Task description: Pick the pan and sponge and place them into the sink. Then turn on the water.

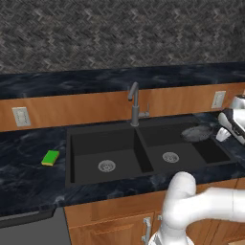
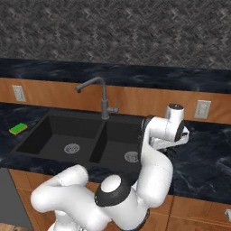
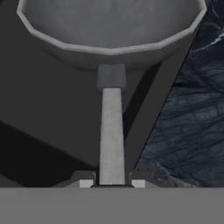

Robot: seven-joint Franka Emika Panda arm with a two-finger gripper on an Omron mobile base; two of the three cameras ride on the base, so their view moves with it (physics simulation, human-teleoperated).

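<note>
- Gripper [image 3: 112,183] clenched on the thin handle [image 3: 111,131] of the pan [image 3: 109,35], fingertips pinching it from both sides near its free end.
- Pan [image 1: 197,133] carried level above the right basin of the sink [image 1: 103,179], toward the back right corner, apparently not yet resting on the basin floor.
- Hand view: looks straight along the handle to the round grey bowl, with black basin wall beneath and dark marbled counter [image 3: 188,122] off to one side.
- Sponge [image 1: 50,157] lying flat on the counter left of the sink, well apart from the arm and untouched; also visible as a green block [image 2: 18,128] in the right base view.
- Faucet [image 1: 134,103] upright behind the central divider, spout reaching forward over the basins.
- Step in hand, judged: first placement, pan being brought into the sink.
- Next move likely calls for lowering until the pan sits on the basin floor, then letting go and lifting clear without dragging the handle.
- Arm pose: elbow raised high in front of the base, forearm reaching right, wrist bent so the hand points back toward the basin.
</note>
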